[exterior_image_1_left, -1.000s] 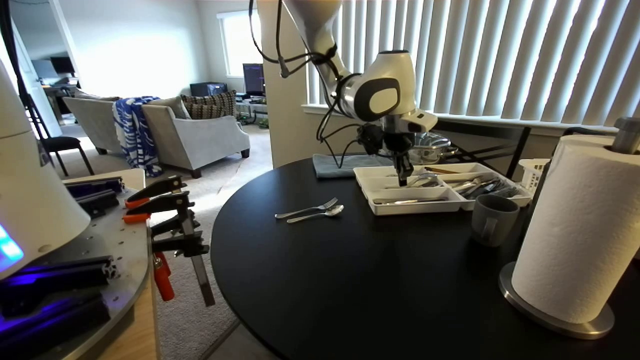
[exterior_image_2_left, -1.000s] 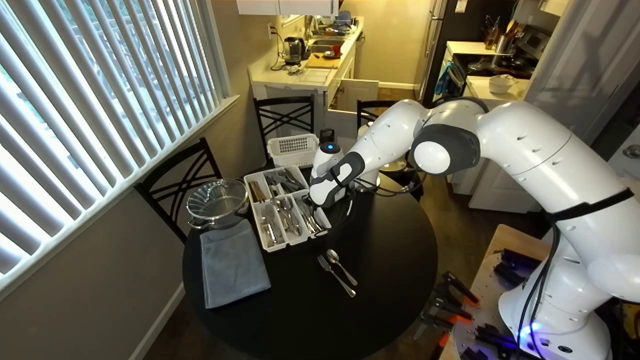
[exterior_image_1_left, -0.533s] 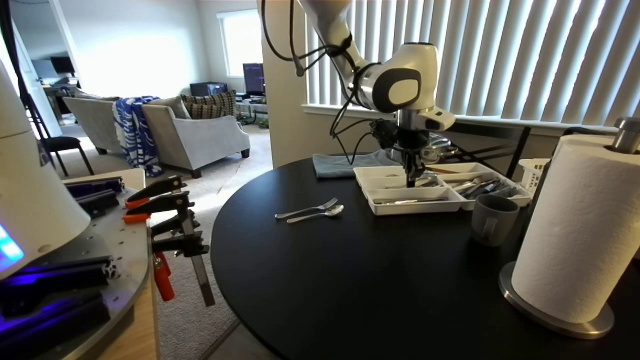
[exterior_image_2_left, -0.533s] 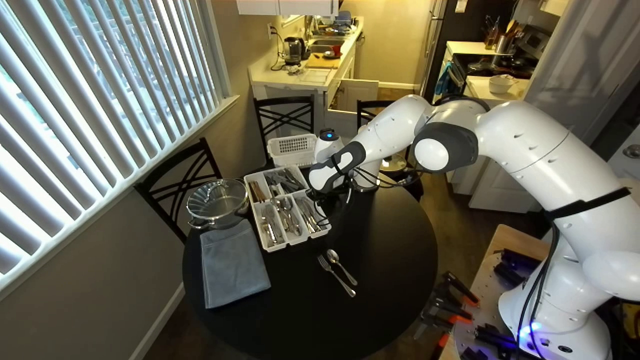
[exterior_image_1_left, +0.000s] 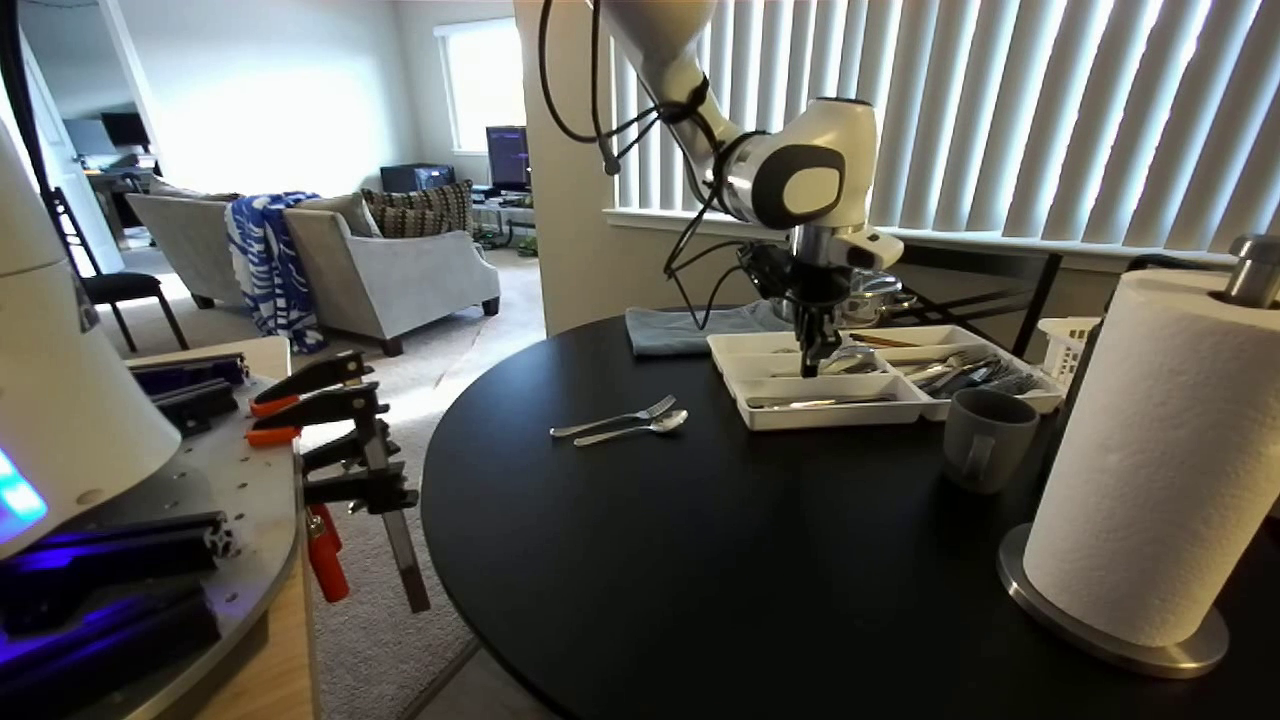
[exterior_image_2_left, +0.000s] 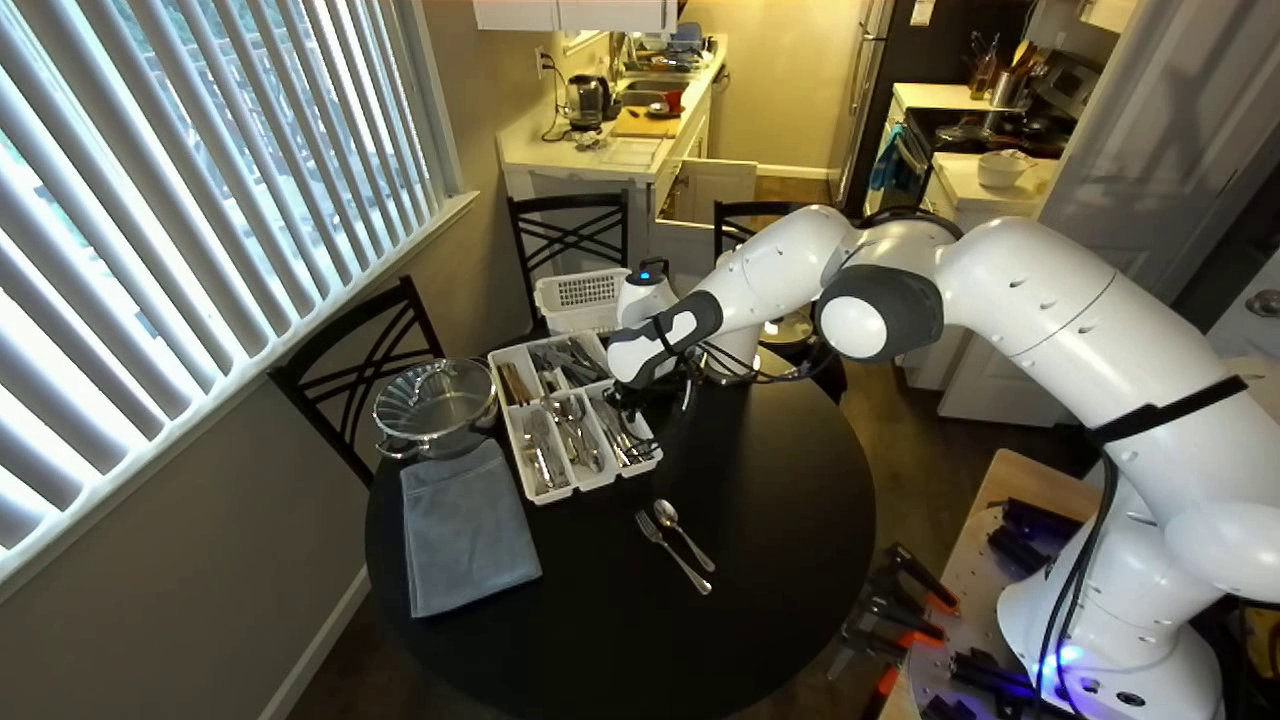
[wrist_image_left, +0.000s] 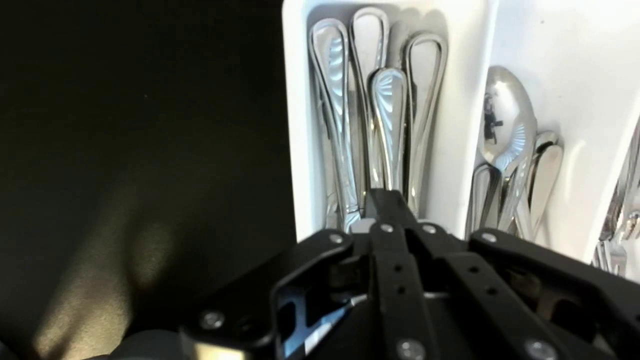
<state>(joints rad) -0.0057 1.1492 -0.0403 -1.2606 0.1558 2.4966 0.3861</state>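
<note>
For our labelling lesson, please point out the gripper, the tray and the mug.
Gripper (wrist_image_left: 386, 201): wrist view, where its shut fingertips meet.
Tray (exterior_image_1_left: 838, 416): an exterior view, on the outer wall facing the camera.
Mug (exterior_image_1_left: 1004, 443): an exterior view, on its side, next to the handle.

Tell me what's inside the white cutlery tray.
The tray holds metal cutlery, including a spoon, plus brown utensils. In the wrist view the gripper covers some; whatever lies fully underneath can't be seen.

Shiny cutlery (wrist_image_left: 389, 107) in tray compartment (wrist_image_left: 460, 90)
</note>
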